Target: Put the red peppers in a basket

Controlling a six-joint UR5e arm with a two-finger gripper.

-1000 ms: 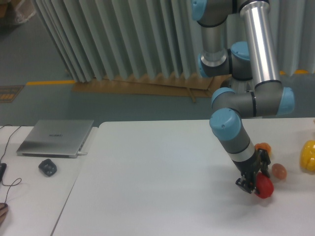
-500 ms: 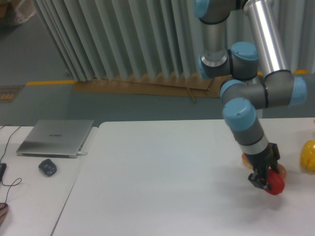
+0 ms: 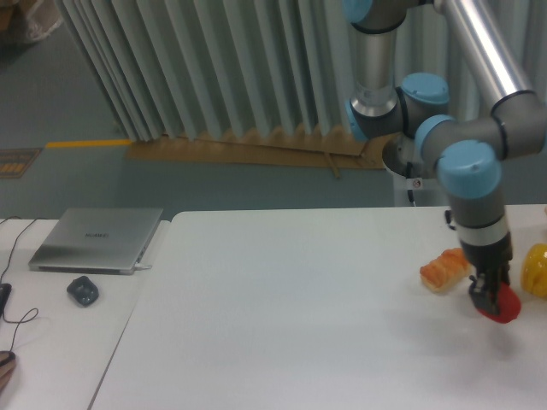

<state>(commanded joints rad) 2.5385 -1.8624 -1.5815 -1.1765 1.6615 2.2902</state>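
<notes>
Near the desk's [image 3: 282, 325] right edge, glossy red pepper [image 3: 502, 307] pinched in the gripper [image 3: 487, 299] jaws, just above the surface. Flanked closely by orange ridged bread [image 3: 444, 271] leftward, yellow pepper [image 3: 536, 270] rightward. Broad bare white surface stretching left.

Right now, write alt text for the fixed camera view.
A robot arm's pincer grips a red pepper near the right end of a white table, between an orange bread-like item and a yellow pepper. A laptop and mouse sit far left.
</notes>
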